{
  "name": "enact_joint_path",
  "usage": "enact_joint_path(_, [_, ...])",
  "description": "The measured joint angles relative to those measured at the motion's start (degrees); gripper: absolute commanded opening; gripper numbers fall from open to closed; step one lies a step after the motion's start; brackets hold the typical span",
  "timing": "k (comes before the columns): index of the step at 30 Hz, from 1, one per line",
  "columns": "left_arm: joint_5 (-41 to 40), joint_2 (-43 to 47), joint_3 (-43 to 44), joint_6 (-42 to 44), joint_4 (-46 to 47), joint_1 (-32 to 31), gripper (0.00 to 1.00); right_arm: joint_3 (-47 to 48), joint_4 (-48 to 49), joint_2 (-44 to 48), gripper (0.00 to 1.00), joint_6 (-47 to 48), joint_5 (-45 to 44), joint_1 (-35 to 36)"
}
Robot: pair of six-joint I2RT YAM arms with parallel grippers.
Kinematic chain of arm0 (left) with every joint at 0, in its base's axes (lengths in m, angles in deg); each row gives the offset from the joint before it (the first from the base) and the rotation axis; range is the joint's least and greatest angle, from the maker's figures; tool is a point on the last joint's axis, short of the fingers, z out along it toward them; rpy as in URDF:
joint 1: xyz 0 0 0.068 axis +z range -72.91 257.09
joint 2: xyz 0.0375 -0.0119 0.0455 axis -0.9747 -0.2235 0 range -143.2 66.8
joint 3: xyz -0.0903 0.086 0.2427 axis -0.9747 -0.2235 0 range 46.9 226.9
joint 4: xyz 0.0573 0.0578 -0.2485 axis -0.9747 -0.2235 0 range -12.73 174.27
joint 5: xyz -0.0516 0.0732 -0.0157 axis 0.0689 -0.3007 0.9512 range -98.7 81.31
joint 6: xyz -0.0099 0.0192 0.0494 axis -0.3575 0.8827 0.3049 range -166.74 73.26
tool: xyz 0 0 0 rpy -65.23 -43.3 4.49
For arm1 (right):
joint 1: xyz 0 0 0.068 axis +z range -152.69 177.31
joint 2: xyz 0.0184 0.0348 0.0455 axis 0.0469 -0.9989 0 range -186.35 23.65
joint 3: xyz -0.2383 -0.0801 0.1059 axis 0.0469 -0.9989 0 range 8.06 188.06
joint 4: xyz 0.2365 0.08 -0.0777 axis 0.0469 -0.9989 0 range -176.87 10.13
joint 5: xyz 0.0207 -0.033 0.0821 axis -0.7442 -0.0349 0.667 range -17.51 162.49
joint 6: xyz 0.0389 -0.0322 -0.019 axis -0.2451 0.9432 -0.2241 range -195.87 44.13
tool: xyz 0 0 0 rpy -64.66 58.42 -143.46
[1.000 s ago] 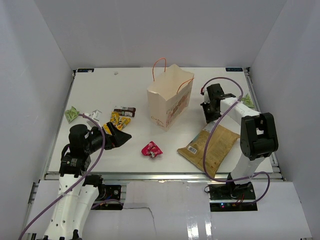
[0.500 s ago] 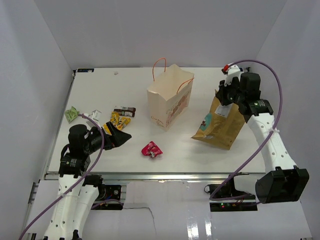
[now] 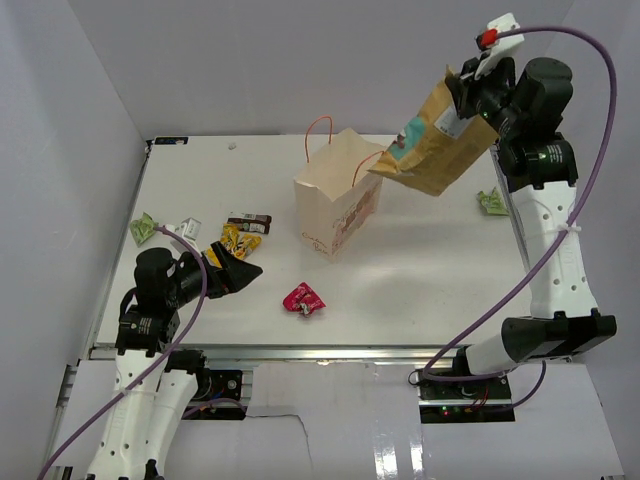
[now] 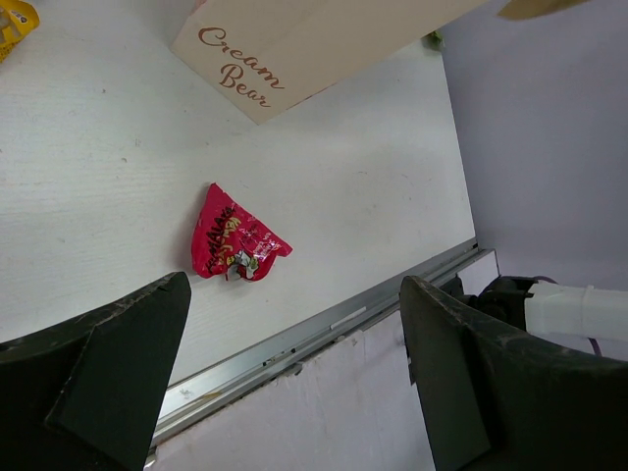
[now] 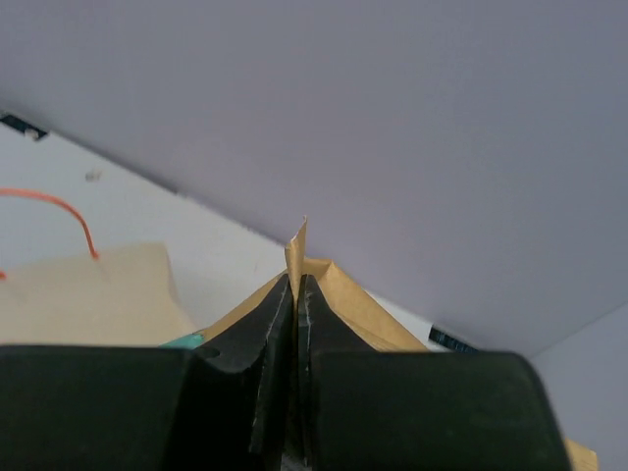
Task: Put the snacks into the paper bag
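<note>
My right gripper [image 3: 470,95] is shut on the top edge of the large tan crinkly bag [image 3: 432,140] with a green label and holds it high, up and to the right of the paper bag [image 3: 338,195]. In the right wrist view the tan bag's edge [image 5: 296,245] is pinched between the shut fingers [image 5: 257,339]. The cream paper bag stands upright with orange cord handles. The red-pink wrapper [image 3: 304,298] lies in front of it and shows in the left wrist view [image 4: 234,245]. My left gripper [image 3: 238,272] is open and empty beside the yellow candy packet [image 3: 236,240] and the dark bar [image 3: 249,222].
Small green packets lie at the far left [image 3: 143,229] and at the right edge [image 3: 491,201]. A small white packet [image 3: 187,229] lies near the yellow one. The table's front rail [image 4: 324,329] runs close below the red wrapper.
My right arm has lifted the tan bag from the table at the right up into the air, toward the top of the paper bag. The left arm has not moved.
</note>
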Motion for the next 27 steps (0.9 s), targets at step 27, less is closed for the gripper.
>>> enact_joint_path(27, [-0.15,-1.29,1.4,0.07,-0.04,0.0,0.98,27.87,14.97,-18.14,0.08,12.5,-7.37,20.83])
